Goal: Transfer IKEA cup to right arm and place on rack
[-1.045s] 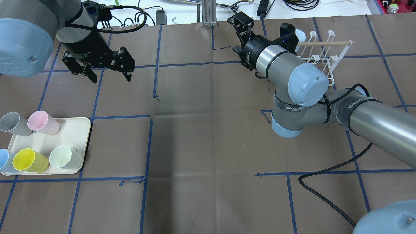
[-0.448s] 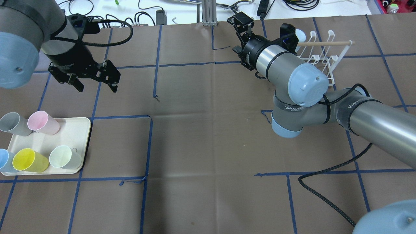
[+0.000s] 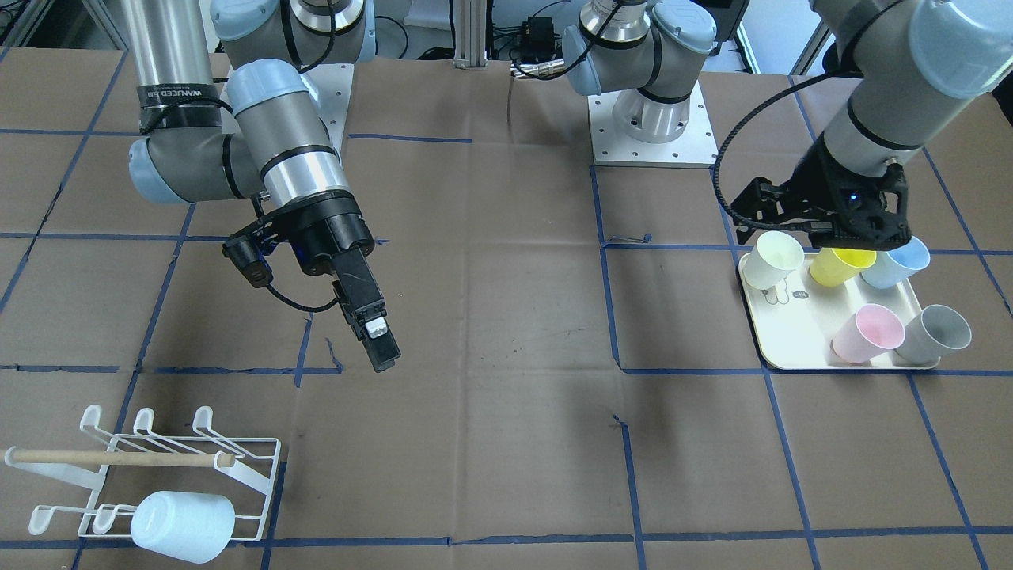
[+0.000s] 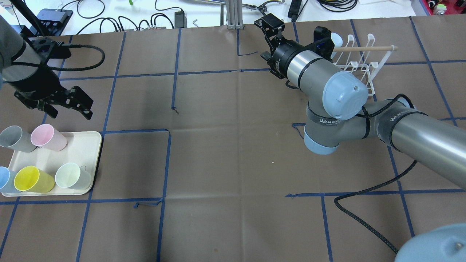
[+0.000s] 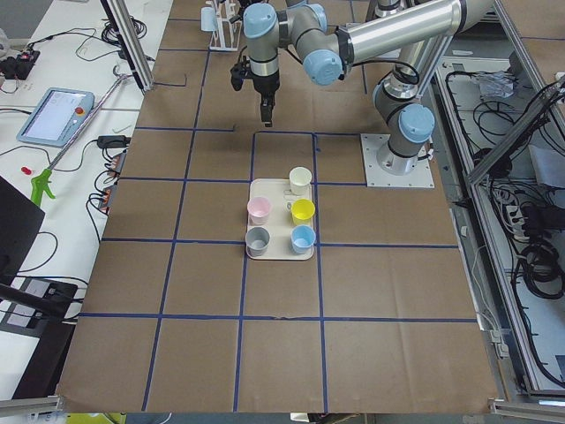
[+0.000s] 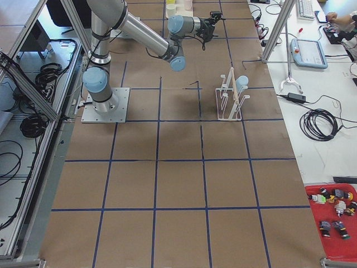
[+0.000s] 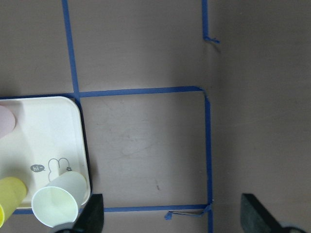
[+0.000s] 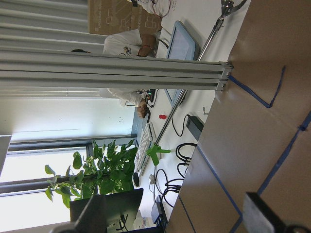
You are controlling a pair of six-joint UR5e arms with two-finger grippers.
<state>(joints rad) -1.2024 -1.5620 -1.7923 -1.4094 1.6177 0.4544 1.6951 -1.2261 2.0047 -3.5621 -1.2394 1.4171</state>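
Note:
Several cups stand on a cream tray (image 4: pixel 72 149): grey (image 4: pixel 14 138), pink (image 4: pixel 45 136), blue (image 4: pixel 4 180), yellow (image 4: pixel 31 179) and pale green (image 4: pixel 69 175). My left gripper (image 4: pixel 69 112) is open and empty, hovering just beyond the tray's far edge. In the left wrist view (image 7: pixel 175 218) the pale green cup (image 7: pixel 57 206) sits by the left fingertip. My right gripper (image 4: pixel 271 29) is open and empty, held in the air left of the white wire rack (image 4: pixel 358 63). A pale blue cup (image 3: pixel 182 526) rests on the rack (image 3: pixel 158 459).
Blue tape lines grid the brown table cover. A black cable (image 4: pixel 364 203) from the right arm loops over the table at front right. Cables and an aluminium post (image 4: pixel 233 14) lie along the far edge.
My left arm has swung left and toward the tray, its gripper still open. The right arm, rack and cups have not moved.

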